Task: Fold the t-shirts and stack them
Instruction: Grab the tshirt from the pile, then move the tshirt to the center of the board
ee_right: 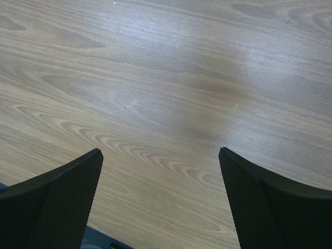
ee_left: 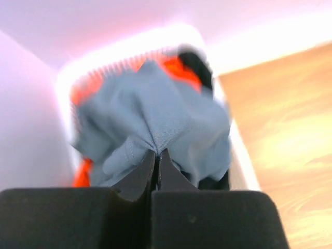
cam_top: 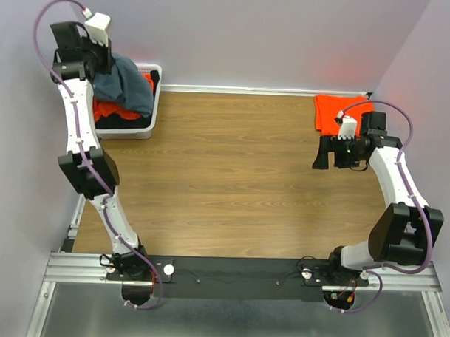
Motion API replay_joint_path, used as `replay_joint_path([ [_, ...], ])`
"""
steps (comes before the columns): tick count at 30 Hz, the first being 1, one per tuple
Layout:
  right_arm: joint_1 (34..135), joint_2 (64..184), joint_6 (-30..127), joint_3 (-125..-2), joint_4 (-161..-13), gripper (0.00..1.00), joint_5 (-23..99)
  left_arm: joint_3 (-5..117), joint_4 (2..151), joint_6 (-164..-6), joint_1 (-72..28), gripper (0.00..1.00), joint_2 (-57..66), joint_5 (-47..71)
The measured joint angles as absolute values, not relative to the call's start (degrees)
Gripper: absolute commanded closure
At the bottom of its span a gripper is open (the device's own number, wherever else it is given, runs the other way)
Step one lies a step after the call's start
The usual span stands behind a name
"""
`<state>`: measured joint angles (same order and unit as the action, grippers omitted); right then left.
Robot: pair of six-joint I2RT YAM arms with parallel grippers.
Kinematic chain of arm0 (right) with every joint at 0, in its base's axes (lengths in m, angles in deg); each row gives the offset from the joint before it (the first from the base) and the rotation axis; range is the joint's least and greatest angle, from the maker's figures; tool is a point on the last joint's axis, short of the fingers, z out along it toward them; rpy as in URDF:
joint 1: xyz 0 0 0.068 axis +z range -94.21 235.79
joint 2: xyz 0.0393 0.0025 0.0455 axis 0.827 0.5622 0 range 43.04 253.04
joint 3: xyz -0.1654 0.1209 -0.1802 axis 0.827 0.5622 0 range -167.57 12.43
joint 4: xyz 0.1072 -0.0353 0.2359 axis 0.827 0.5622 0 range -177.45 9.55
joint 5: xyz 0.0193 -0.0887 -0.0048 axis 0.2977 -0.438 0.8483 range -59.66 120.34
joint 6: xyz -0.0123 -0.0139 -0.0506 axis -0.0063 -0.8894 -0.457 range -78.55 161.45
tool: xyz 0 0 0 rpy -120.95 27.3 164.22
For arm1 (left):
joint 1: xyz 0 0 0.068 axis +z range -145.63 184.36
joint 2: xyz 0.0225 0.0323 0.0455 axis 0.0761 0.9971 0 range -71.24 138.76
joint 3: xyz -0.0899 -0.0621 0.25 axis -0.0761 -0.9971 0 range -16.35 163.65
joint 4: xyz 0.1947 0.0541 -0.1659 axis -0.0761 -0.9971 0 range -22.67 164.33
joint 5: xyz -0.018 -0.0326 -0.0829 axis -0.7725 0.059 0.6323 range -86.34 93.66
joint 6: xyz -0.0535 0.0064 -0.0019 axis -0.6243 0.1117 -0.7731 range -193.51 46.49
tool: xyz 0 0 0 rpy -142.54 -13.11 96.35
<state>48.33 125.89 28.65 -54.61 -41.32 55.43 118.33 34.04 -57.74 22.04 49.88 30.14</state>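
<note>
A slate blue-grey t-shirt (cam_top: 129, 84) hangs bunched over the white basket (cam_top: 155, 99) at the far left. My left gripper (cam_top: 101, 61) is shut on a fold of it; in the left wrist view the fingertips (ee_left: 157, 152) pinch the blue-grey cloth (ee_left: 155, 109). Orange t-shirts (cam_top: 105, 109) lie crumpled in the basket under it, with a bit of orange (ee_left: 179, 70) showing behind the blue cloth. A folded orange t-shirt (cam_top: 336, 112) lies flat at the far right of the table. My right gripper (cam_top: 330, 154) hovers just in front of it, open, with only bare wood between its fingers (ee_right: 161, 155).
The basket rim (ee_left: 241, 155) runs along the right of the held shirt, and something dark lies in the basket too. Walls close in behind and on the left. Wooden tabletop (cam_top: 232, 169) stretches between the two arms.
</note>
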Motion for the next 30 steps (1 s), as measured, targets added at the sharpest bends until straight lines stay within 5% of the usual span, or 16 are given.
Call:
replay_joint_path([
  [21,48.3,124.3,30.1,-56.3,-41.1,0.0,55.4,122.2,59.8,-81.8,7.0,1.0,23.9,48.0],
  [22,48.3,124.1,30.1,-56.3,-41.1,0.0,55.4,120.7,61.0,-83.0,6.3,0.47,23.4,49.3],
  [23,48.3,124.1,30.1,-56.3,-41.1,0.0,55.4,118.6,61.9,-84.1,5.5,0.13,22.7,50.7],
  [24,48.3,124.0,30.1,-56.3,-41.1,0.0,55.4,115.1,63.3,-84.3,5.0,0.01,21.7,52.2],
  [30,48.3,121.6,30.0,-56.3,-40.8,0.0,55.1,90.1,56.2,-76.5,8.4,0.02,14.5,54.6],
])
